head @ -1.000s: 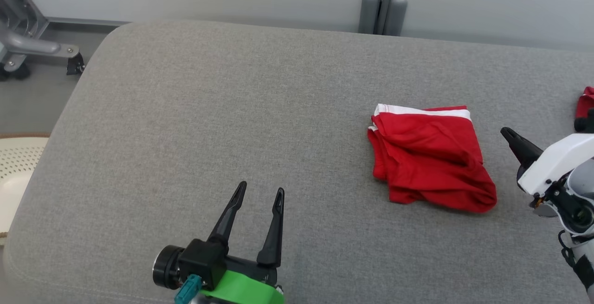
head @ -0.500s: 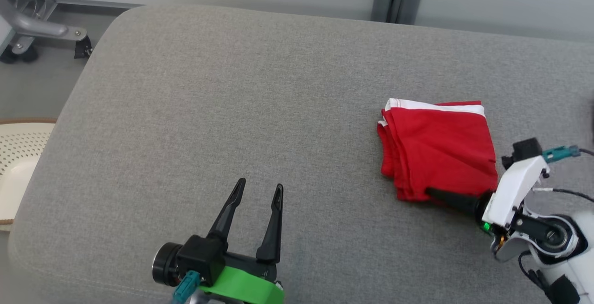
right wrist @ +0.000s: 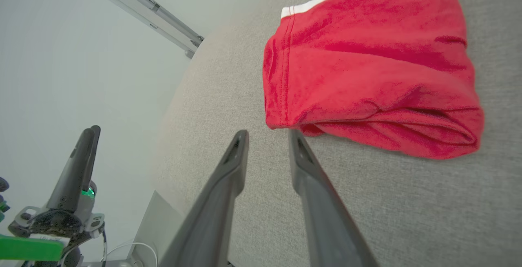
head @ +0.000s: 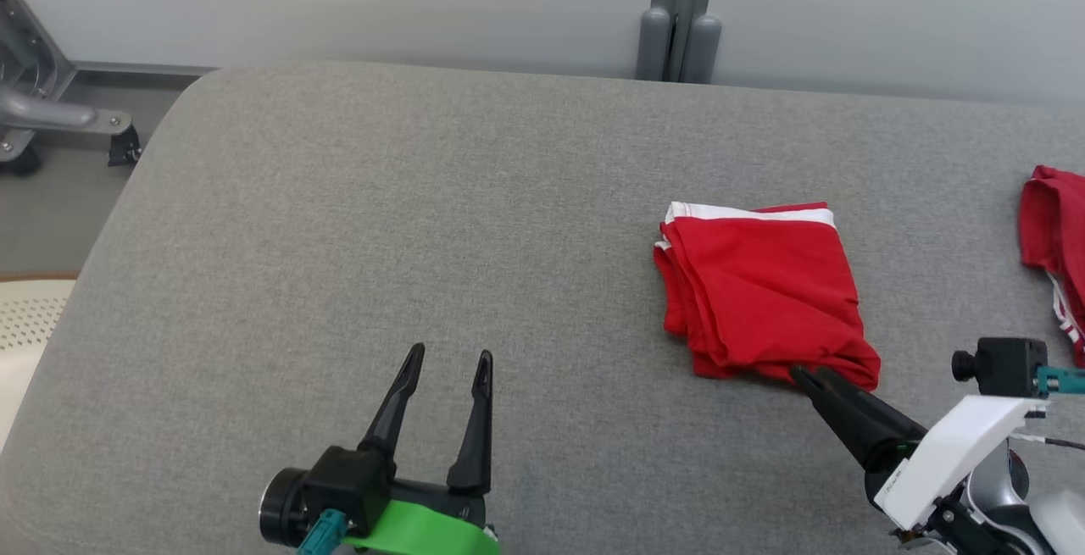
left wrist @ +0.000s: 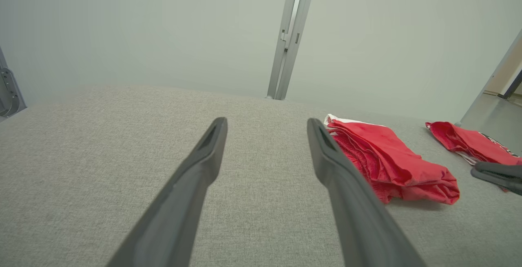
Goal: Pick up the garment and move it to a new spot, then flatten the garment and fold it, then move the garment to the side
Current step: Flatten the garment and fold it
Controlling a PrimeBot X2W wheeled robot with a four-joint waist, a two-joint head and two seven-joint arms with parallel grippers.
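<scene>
Garment [head: 763, 292] folded; right wrist view reveals right jaws parted beside it.

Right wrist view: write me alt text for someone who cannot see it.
A folded red garment with a white band along one edge lies on a grey padded surface. The right gripper, fingers slightly apart and empty, points at its nearest corner. The left gripper stands at the lower left, against a pale wall.

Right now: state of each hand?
Left hand: open, empty.
Right hand: open a little, empty, tips by the red garment's edge.
</scene>
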